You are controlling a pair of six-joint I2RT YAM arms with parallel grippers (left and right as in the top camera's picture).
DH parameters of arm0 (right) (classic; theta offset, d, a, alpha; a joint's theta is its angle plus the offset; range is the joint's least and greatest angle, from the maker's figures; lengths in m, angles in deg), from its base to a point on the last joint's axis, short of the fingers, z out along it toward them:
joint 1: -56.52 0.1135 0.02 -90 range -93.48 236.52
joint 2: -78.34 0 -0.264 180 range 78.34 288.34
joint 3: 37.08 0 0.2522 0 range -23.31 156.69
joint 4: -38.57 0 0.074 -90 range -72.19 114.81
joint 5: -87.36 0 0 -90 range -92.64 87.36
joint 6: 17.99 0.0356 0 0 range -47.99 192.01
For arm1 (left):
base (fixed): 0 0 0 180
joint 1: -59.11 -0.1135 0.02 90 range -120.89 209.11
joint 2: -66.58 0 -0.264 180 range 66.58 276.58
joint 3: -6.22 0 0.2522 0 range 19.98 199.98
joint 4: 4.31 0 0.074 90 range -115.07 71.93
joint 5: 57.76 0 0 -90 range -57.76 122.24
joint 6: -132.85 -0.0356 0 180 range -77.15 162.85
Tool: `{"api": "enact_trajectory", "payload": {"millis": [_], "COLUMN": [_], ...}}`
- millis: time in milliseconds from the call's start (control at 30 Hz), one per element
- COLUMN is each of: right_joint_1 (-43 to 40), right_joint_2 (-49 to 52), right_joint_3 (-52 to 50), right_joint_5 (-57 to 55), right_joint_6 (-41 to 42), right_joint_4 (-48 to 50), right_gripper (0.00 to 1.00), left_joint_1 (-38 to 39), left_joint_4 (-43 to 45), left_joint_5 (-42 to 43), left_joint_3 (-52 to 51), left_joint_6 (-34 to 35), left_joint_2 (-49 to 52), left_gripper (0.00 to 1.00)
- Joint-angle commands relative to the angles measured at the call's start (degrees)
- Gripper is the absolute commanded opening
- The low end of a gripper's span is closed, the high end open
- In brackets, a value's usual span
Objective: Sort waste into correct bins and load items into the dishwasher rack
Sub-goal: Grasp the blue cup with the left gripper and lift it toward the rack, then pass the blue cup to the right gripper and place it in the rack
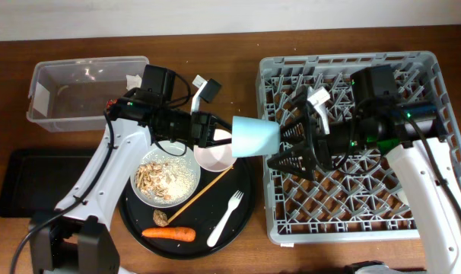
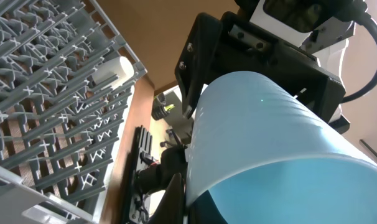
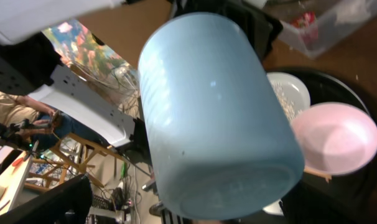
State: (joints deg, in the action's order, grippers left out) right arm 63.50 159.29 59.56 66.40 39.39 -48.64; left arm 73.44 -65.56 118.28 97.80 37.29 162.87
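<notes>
The small light-blue cup [image 1: 255, 135] hangs sideways just off the dishwasher rack's [image 1: 344, 217] left edge, its mouth end clamped by the left tool [image 1: 221, 137] and its base pointing at the wide-open, empty right tool [image 1: 290, 139].

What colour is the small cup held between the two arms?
Plain light blue; the small cup shows best in the right wrist view.

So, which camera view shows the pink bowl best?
The right wrist view: the pink bowl shows most of its inside, only its left edge behind the light-blue cup. Overhead, the cup partly hides it. The left wrist view does not show it.
</notes>
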Motion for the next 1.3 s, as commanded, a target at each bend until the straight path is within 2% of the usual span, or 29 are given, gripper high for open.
{"api": "enact_trajectory", "payload": {"millis": [0, 100, 267, 367, 400, 433, 467, 500, 567, 667, 733, 800, 900, 1133, 1267], "right_joint_1": [0.6, 0.6, 0.6, 0.6, 0.6, 0.6, 0.6, 0.6, 0.6, 0.4, -0.7, -3.5, -11.0, -31.9, -36.5], "right_joint_2": [0.0, 0.0, 0.0, 0.0, 0.0, 0.0, 0.0, 0.0, 0.0, 0.0, 0.0, 0.0, 0.0, 2.1, 7.6], "right_joint_3": [0.6, 0.6, 0.6, 0.6, 0.6, 0.6, 0.6, 0.6, 0.6, 0.6, 0.9, 1.9, 4.1, 4.3, 4.2], "right_joint_5": [5.6, 5.6, 5.3, 5.3, 5.3, 5.2, 4.3, 2.2, -3.7, -15.5, -29.7, -39.9, -51.1, -59.6, -63.5], "right_joint_6": [-0.6, -0.3, -0.3, -0.3, 0.0, 0.0, 0.1, 0.1, 0.5, 5.2, 11.9, 18.1, 25.3, 29.2, 31.7], "right_joint_4": [1.7, 1.7, 1.7, 1.7, 1.7, 1.6, 1.5, 0.9, -0.7, -0.8, -0.5, -0.7, -2.6, -2.3, -3.9], "right_gripper": [0.94, 0.89, 0.68, 0.63, 0.63, 0.63, 0.63, 0.63, 0.59, 0.57, 0.57, 0.57, 0.57, 0.57, 0.57], "left_joint_1": [1.6, 2.1, 2.1, 2.1, 2.1, 2.1, 2.1, 2.1, 2.1, 1.6, -0.2, -2.2, -4.5, -5.0, -4.9], "left_joint_4": [-0.1, 0.0, 0.0, 0.0, 0.0, 0.0, -0.1, -0.7, -4.5, -8.9, -13.4, -17.2, -20.4, -20.7, -20.7], "left_joint_5": [1.2, -0.3, -0.3, -0.3, -0.4, -1.2, -3.5, -6.7, -18.8, -30.6, -41.1, -50.8, -56.9, -57.4, -57.4], "left_joint_3": [0.8, 0.8, 0.8, 0.8, 0.8, 0.8, 0.8, 0.8, 0.8, 0.8, 0.8, 0.8, 0.8, 0.8, 0.8], "left_joint_6": [-0.3, -0.3, 0.1, 0.1, 0.1, 0.1, 0.1, 0.2, 0.1, 0.1, 0.1, 0.2, 0.1, 0.1, 0.2], "left_joint_2": [-1.4, -1.4, -1.4, -1.4, -1.4, -1.4, -1.4, -1.4, -1.4, -1.4, -1.4, -1.4, -1.4, -1.4, -1.4], "left_gripper": [0.0, 0.0, 0.0, 0.01, 0.05, 0.17, 0.29, 0.31, 0.32, 0.32, 0.32, 0.32, 0.33, 0.33, 0.33]}}
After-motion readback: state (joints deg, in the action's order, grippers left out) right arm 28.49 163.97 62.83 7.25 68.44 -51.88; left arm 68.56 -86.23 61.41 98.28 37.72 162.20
